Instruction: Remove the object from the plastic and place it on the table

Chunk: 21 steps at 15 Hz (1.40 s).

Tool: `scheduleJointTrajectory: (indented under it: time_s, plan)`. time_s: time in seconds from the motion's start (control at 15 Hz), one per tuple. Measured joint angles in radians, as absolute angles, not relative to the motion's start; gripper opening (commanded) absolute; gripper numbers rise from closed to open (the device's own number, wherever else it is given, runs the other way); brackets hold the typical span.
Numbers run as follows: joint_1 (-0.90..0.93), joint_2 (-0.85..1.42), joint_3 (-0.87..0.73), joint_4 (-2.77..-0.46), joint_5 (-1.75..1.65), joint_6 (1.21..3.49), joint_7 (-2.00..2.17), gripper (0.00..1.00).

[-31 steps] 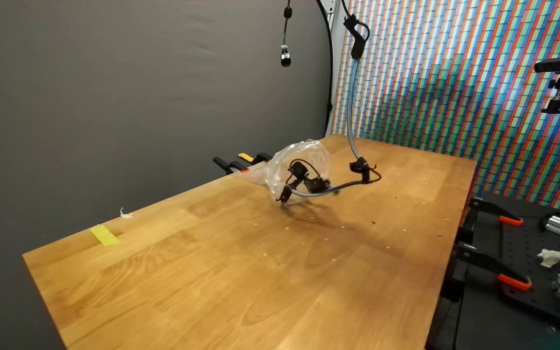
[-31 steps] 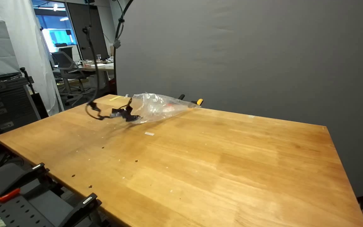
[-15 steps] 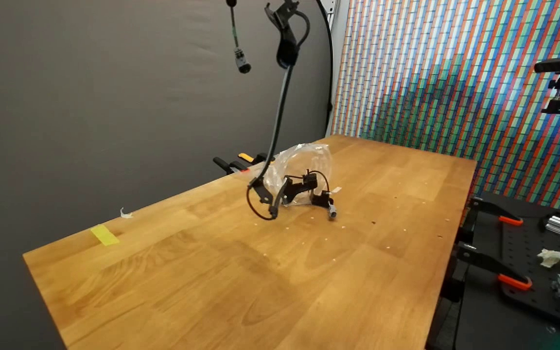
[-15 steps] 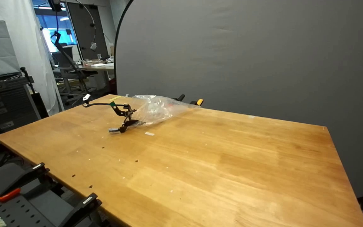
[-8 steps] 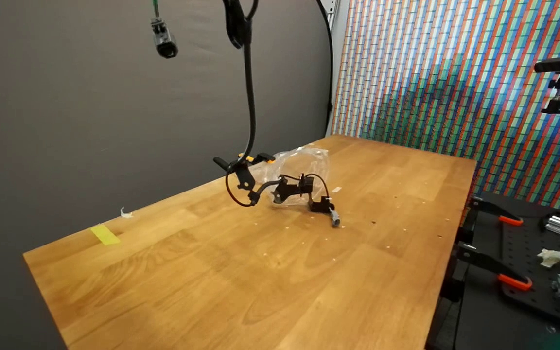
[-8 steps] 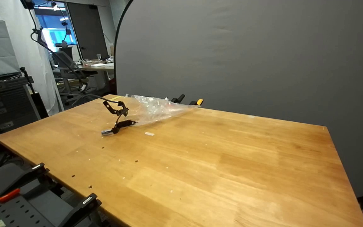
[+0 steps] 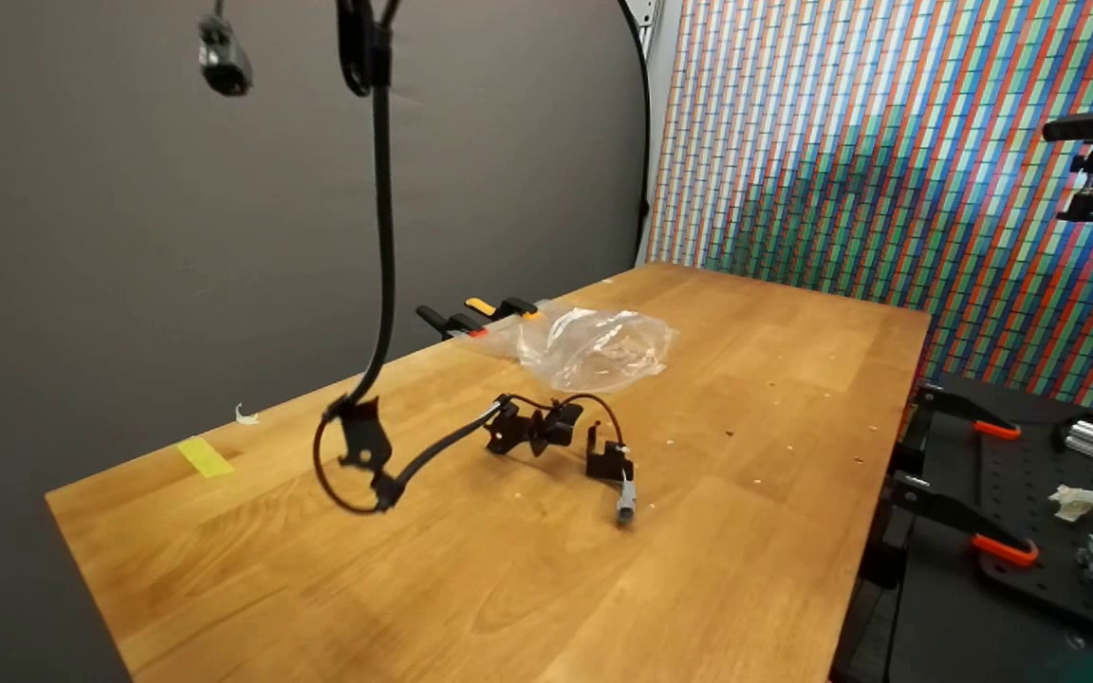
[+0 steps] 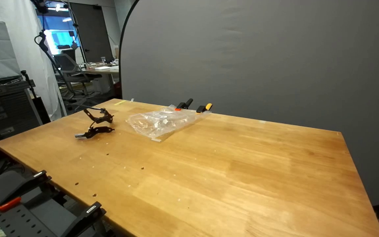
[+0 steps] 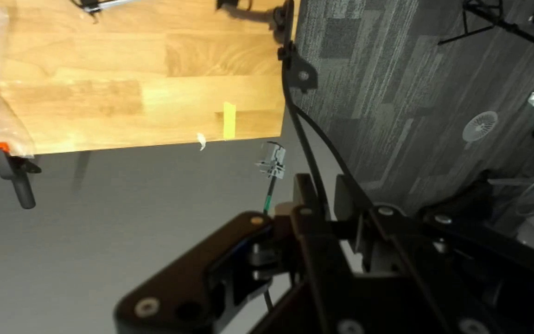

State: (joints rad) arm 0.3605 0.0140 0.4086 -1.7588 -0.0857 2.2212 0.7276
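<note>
In the wrist view, see the claw (image 9: 324,189) clenched on a black wiring harness (image 9: 308,153), pinched between the fingertips (image 9: 303,185). In both exterior views, see the harness hanging from above, spread into several branches. Find the lowest part, black brackets (image 7: 511,429) and a grey connector (image 7: 626,501), over the worktop (image 7: 556,607) between the two long edges; cannot tell whether touching the wood. In an exterior view, see a pair of orange-padded black clamps (image 7: 959,520) at the right long edge. Near the left corner, by the back long edge, note a strip of yellow tape (image 7: 205,458) and, just beside, a white scrap (image 7: 246,415). Farther along that edge, find the clear plastic bag (image 7: 599,349), crumpled and lying low on the worktop, with the harness wholly outside and apart from it in both exterior views. At that same edge, see an orange-tipped spring clamp (image 8: 185,104) touching the plastic and, just beside, a yellow-handled clamp (image 8: 202,108). Behind, see a grey backdrop (image 7: 271,209). Beyond the far short edge, see a wall of striped, many-coloured panels (image 7: 888,142). In an exterior view, past the back left corner, make out an office chair (image 8: 67,62) near a desk (image 8: 105,69).
</note>
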Motion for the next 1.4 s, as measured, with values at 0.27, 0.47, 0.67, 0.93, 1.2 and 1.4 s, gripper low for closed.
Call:
scheduleJointTrajectory:
  time_s: [0.27, 0.47, 0.67, 0.93, 1.2, 1.4]
  plan:
    - [0.319, 0.029, 0.328, -1.904, -0.088, 2.326, 0.713, 0.05]
    - [0.275, 0.034, 0.269, -2.025, -0.083, 2.415, 0.695, 0.05]
    - [0.226, 0.034, 0.213, -2.127, -0.061, 2.507, 0.682, 0.05]
    - [0.159, 0.028, 0.141, -2.239, -0.026, 2.623, 0.681, 0.05]
    - [0.096, 0.004, 0.081, -2.350, 0.039, 2.706, 0.609, 0.05]
    - [0.058, -0.031, 0.046, -2.446, 0.106, 2.764, 0.486, 0.05]
